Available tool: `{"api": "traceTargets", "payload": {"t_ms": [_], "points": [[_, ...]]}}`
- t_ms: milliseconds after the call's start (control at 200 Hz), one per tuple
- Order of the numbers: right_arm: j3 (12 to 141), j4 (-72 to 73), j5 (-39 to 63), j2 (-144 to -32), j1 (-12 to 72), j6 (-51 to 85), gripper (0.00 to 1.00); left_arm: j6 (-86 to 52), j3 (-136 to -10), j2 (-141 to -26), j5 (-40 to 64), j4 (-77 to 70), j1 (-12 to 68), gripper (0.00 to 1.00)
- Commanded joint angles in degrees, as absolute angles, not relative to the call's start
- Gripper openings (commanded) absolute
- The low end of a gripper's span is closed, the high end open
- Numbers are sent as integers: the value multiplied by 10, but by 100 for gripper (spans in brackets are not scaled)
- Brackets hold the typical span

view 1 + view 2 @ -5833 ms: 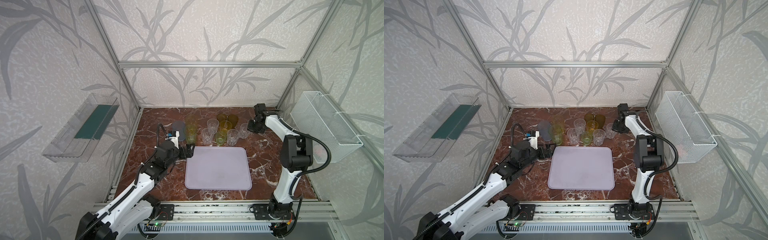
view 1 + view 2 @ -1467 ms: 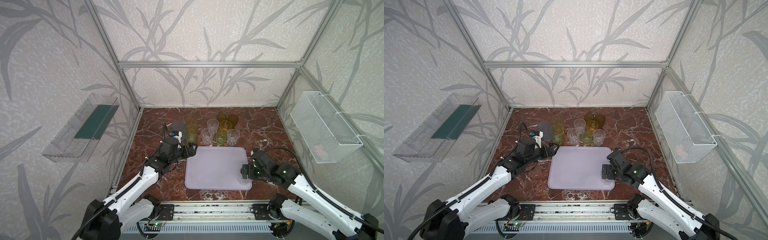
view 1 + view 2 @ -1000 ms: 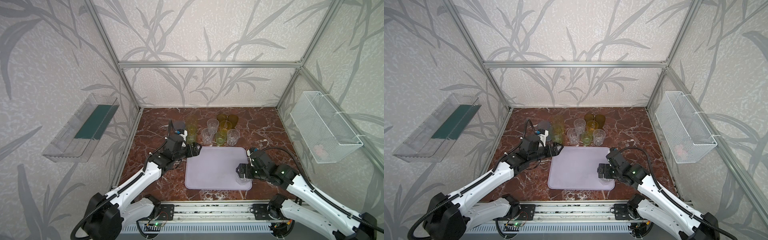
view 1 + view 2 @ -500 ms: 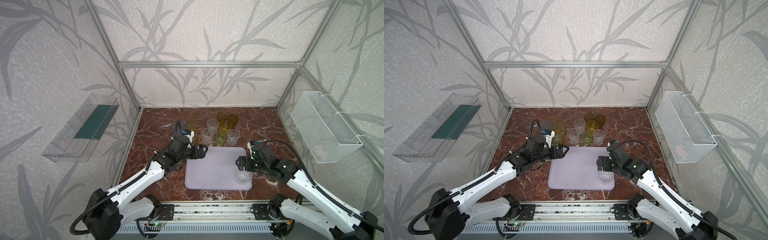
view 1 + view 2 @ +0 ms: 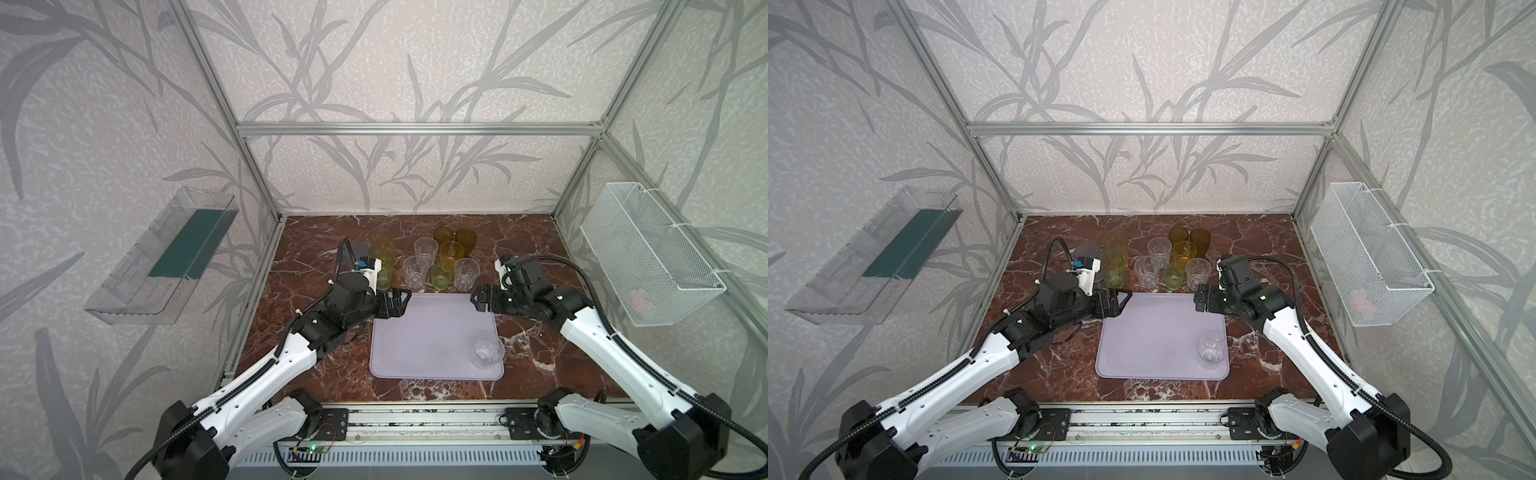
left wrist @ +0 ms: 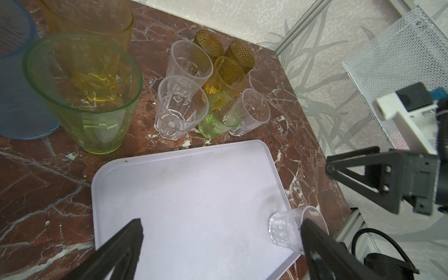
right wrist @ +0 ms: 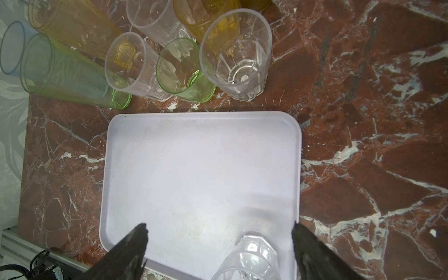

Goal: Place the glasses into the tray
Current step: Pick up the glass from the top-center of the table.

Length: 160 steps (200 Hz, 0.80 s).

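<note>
The lilac tray (image 5: 428,332) lies mid-table. One clear glass (image 5: 487,353) stands upright in its near right corner, free of both grippers; it also shows in the wrist views (image 6: 288,228) (image 7: 249,259). The other glasses (image 5: 432,262) cluster just behind the tray: clear, green, yellow and amber short ones, with a tall green glass (image 6: 82,97), a yellow one and a blue-grey one at the left. My left gripper (image 5: 392,303) hangs open over the tray's far left corner, empty (image 6: 221,225). My right gripper (image 5: 482,300) hangs open over the far right corner, empty (image 7: 219,229).
A clear plastic bin (image 5: 162,257) hangs on the left wall. A white wire basket (image 5: 648,257) hangs on the right wall with something pink inside. Aluminium posts frame the red marble table (image 5: 536,345), and a rail runs along its front edge.
My right gripper has let go of the clear glass in the tray and pulled back toward the far right corner. My left gripper has moved only a little to the right, at the tray's far left corner.
</note>
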State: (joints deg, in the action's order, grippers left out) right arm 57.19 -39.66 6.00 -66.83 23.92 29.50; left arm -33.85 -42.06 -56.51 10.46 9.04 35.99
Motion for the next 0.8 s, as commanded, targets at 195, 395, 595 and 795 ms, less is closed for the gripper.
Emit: {"api": "traceTargets", "payload": {"t_ms": [195,395,595,795], "points": [[702,-409,41,-794,204,236,79,-309,-388,-515,107,63,361,99],[763,-419,9,-860,195,224,61,-311,-371,-515,98,33,361,99],[809,-428,1,-933,190,213,42,-316,-358,-520,92,10,361,99],[852,-440,-8,-1000,186,203,36,-318,-351,-533,83,-5,360,99]]}}
